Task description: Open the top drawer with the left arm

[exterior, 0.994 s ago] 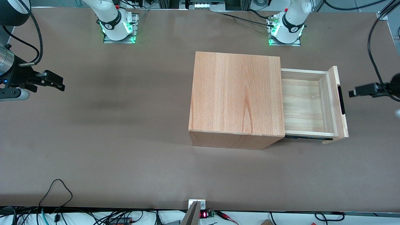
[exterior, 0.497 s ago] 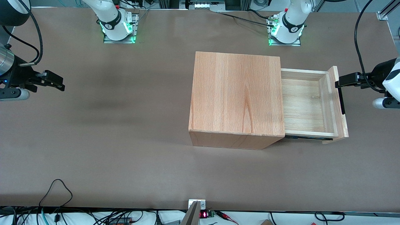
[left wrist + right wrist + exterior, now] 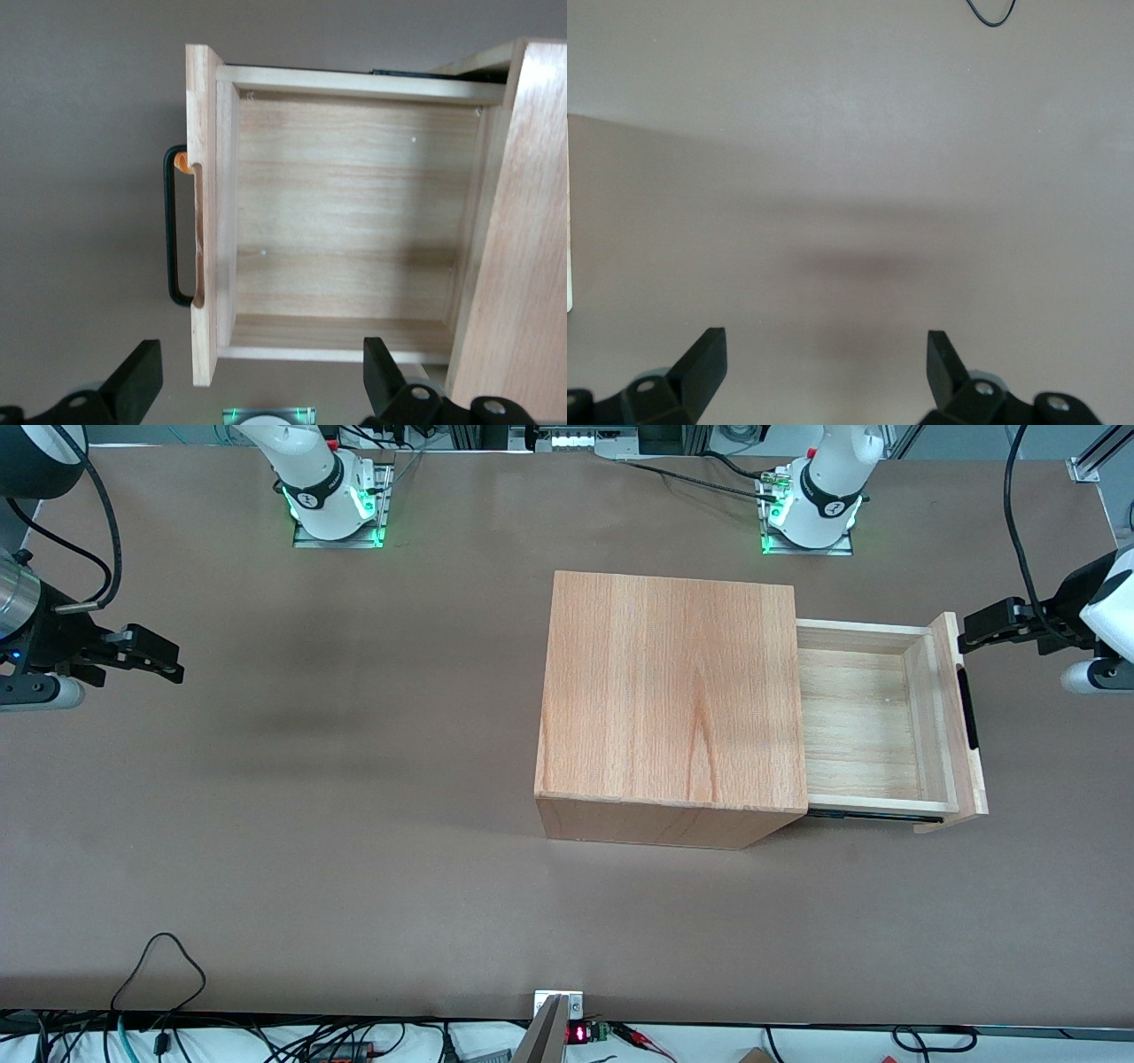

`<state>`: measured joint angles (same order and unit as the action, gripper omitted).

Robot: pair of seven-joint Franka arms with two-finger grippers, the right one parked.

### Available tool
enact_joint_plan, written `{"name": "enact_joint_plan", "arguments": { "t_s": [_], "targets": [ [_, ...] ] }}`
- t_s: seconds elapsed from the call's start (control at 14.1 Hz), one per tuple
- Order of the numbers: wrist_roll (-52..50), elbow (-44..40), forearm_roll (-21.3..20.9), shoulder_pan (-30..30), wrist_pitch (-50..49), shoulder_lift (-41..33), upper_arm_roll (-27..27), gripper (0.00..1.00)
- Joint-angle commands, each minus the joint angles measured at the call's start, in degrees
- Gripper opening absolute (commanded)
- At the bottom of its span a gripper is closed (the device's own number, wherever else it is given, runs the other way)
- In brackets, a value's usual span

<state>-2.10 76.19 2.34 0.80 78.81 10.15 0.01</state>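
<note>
Brown table (image 3: pixel 354 824): top drawer (image 3: pixel 873 722) out twd working arm; hand (image 3: pixel 970 627) open, prob. empty.

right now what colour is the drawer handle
Black, clearest in the left wrist view: handle on the pale drawer.

gripper (image 3: pixel 974 627) shifted farther from front camera

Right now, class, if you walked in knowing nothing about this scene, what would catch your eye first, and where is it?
First, the large wooden cabinet standing on the brown table. Next, its top drawer, pulled out toward the working arm's end and empty, with a slim black bar handle on its front panel. The left arm's gripper hangs open above the table, just off that panel's corner farther from the front camera, touching nothing.
</note>
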Motion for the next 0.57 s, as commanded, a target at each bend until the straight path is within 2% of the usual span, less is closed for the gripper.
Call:
{"name": "enact_joint_plan", "arguments": {
  "t_s": [0.0, 0.5],
  "targets": [
    [2.3, 6.5, 0.5, -1.5, 7.0, -3.7, -0.2, 1.0],
    [1.7, 4.8, -0.4, -0.8, 5.8, -3.3, -0.3, 1.0]
  ]
}}
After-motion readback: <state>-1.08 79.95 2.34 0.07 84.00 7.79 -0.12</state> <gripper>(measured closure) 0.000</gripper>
